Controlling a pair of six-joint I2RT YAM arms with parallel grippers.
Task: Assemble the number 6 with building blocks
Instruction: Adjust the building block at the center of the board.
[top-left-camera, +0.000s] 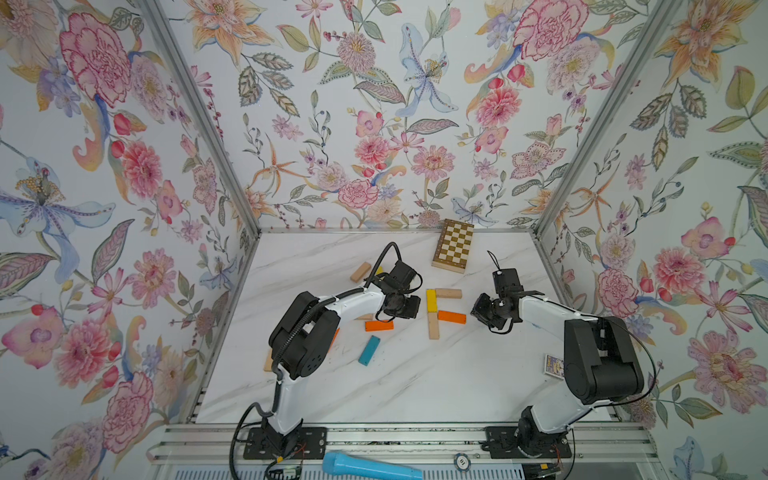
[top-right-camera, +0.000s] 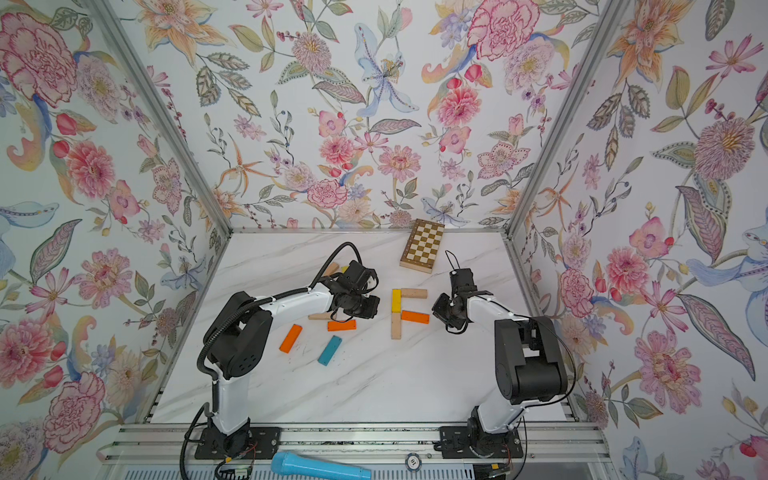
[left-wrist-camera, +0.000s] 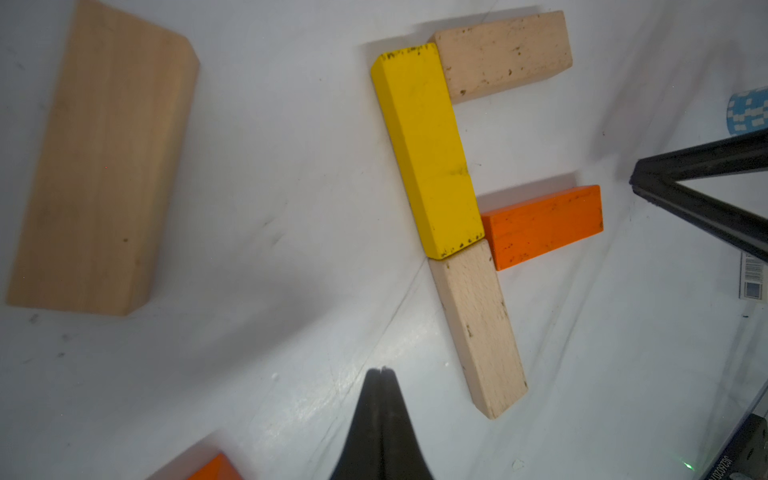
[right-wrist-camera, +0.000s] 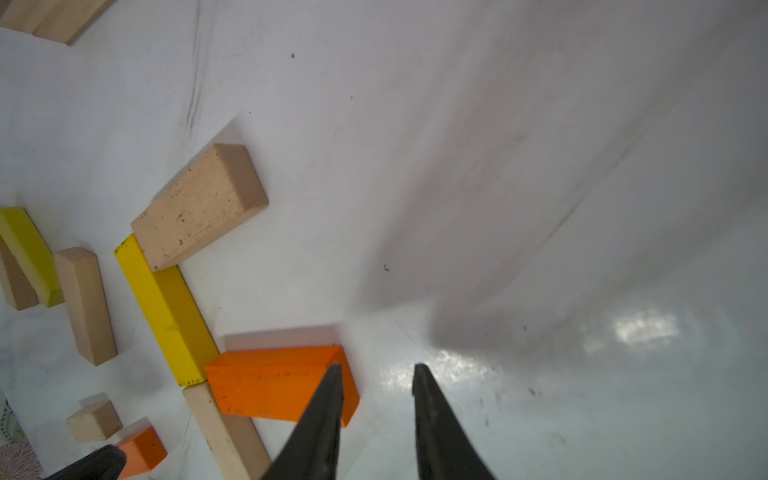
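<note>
The number 6 shows as an F-like figure of building blocks: a yellow block (top-left-camera: 431, 301) with a beige bar (top-left-camera: 448, 293) at its far end, an orange block (top-left-camera: 451, 317) at its near end and a beige block (top-left-camera: 433, 326) below. In the left wrist view the yellow block (left-wrist-camera: 428, 153) lies ahead of my left gripper (left-wrist-camera: 381, 370), which is shut on nothing, over bare table beside the lower beige block (left-wrist-camera: 478, 328). My right gripper (right-wrist-camera: 377, 368) is open and empty, one finger (right-wrist-camera: 328, 399) over the end of the orange block (right-wrist-camera: 270, 382).
Loose blocks lie left of the figure: an orange one (top-left-camera: 379, 325), a teal one (top-left-camera: 369, 350), a beige one (top-left-camera: 360, 272). A chequered board (top-left-camera: 453, 246) sits at the back. A small printed box (top-left-camera: 555, 365) lies by the right arm. A blue microphone (top-left-camera: 370, 467) rests on the front rail.
</note>
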